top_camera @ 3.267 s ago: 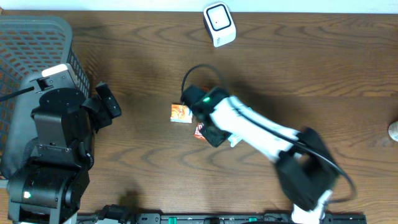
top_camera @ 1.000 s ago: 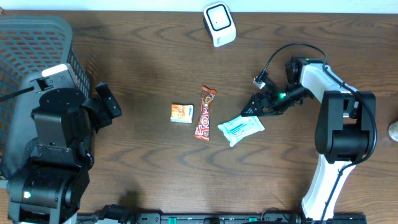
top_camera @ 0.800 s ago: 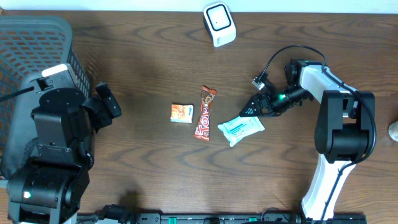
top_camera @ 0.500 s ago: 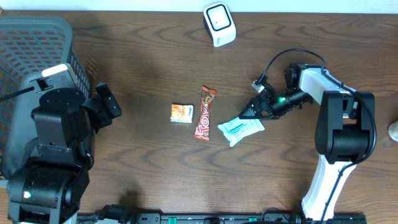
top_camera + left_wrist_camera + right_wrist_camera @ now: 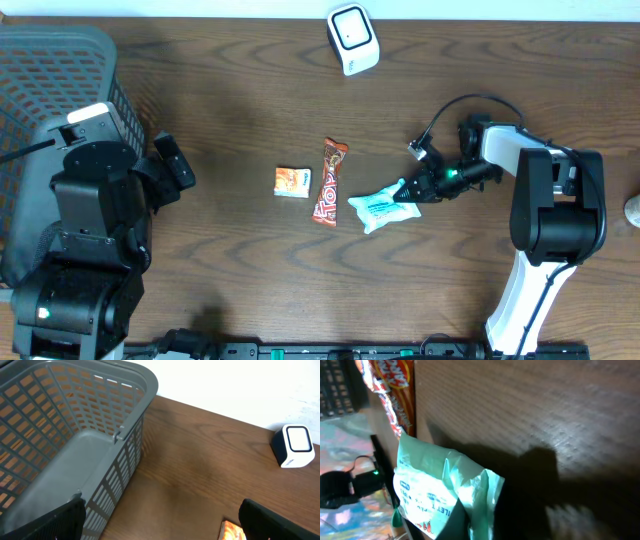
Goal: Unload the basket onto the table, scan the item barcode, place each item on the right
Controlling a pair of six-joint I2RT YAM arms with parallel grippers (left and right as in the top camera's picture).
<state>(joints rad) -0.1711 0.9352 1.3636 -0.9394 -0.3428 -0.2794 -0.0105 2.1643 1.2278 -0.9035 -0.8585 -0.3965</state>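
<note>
A grey plastic mesh basket [image 5: 60,60] stands at the brown wooden table [image 5: 230,100]'s left end, a white boxy scanner [image 5: 353,38] at its far edge. Mid-table, left to right, lie a small orange packet [image 5: 292,181], a long red candy bar [image 5: 328,181] and a pale green tissue pack [image 5: 380,207].

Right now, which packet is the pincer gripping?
The pale green one, rightmost; the right pincer pinches its edge. The red bar and orange packet lie free.

The counter [image 5: 230,90] is dark brown with a wavy wood grain. The basket [image 5: 60,60] is grey lattice. The scanner [image 5: 352,38] is white with a dark-rimmed face. The candy bar [image 5: 329,182] is red and orange with white lettering, the small packet [image 5: 292,181] orange and white, the soft pack [image 5: 380,208] pale mint with teal print. The left arm [image 5: 95,210] is black, the right arm [image 5: 520,290] white and black
</note>
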